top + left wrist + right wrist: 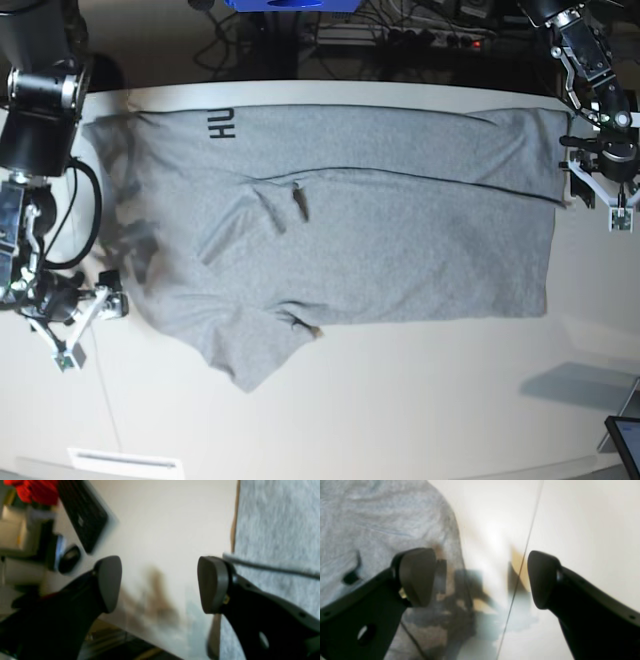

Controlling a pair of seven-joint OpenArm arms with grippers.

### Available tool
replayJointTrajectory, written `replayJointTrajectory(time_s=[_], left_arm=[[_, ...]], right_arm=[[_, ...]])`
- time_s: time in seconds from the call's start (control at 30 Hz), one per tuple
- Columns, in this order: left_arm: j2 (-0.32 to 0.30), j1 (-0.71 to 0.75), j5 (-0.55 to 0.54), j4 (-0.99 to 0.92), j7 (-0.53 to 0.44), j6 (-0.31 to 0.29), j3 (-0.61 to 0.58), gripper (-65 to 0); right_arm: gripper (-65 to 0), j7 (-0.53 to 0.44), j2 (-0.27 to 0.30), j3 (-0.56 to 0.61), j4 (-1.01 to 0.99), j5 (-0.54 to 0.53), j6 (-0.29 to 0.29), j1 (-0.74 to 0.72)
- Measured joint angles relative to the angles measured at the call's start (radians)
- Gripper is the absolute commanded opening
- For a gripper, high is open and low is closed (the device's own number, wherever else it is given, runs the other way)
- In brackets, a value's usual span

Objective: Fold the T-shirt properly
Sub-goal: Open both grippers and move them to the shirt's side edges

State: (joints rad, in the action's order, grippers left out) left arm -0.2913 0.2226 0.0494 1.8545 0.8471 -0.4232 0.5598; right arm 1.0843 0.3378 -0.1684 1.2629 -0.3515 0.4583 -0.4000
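T-shirt: lying lengthwise across the counter, between 2 gaping, empty tools, left tool and right tool, each flanking 1 end.

We find the T-shirt lying flat across the far half of the bench, heather grey, its long axis running left to right. A lengthwise fold ridge crosses its upper part. Black letters show near the far-left edge. One sleeve points toward the near side; small wrinkles mark the middle.
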Motion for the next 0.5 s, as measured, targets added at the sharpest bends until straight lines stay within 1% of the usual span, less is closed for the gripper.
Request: replayJointTrajectory(time_s=[0.1, 0.2, 0.23, 0.27, 0.3, 0.37, 0.43, 0.5], left_arm=[[-0.006, -0.006, 0.003, -0.009, -0.009, 0.003, 0.002, -20.0], [-0.006, -0.002, 0.004, -0.023, -0.008, 0.003, 0.003, -20.0], [-0.006, -0.002, 0.004, -0.025, -0.009, 0.003, 0.004, -20.0], [-0.006, -0.003, 0.003, -0.027, -0.009, 0.003, 0.004, -20.0], [-0.008, -0.006, 0.003, -0.035, -0.016, 0.003, 0.004, -20.0], [-0.008, -0.005, 0.005, -0.051, -0.041, 0.003, 0.005, -20.0], [-0.008, -0.004, 0.003, -0.073, -0.044, 0.003, 0.005, -20.0], [-0.006, -0.003, 0.004, -0.094, -0.043, 0.003, 0.005, -20.0]], right_arm=[[-9.9, -0.006, 0.013, -0.008, -0.116, 0.010, 0.085, -0.055], [-9.9, -0.005, 0.010, -0.014, -0.200, 0.013, 0.150, -0.108], [-9.9, -0.003, 0.005, -0.025, -0.224, 0.009, 0.180, -0.126], [-9.9, -0.003, -0.001, -0.049, -0.246, 0.003, 0.222, -0.143], [-9.9, 0.002, -0.006, -0.087, -0.273, -0.003, 0.247, -0.157], [-9.9, 0.013, -0.008, -0.154, -0.327, -0.006, 0.240, -0.175], [-9.9, 0.031, -0.006, -0.201, -0.380, 0.018, 0.233, -0.179], [-9.9, 0.032, -0.009, -0.237, -0.423, 0.014, 0.233, -0.174]])
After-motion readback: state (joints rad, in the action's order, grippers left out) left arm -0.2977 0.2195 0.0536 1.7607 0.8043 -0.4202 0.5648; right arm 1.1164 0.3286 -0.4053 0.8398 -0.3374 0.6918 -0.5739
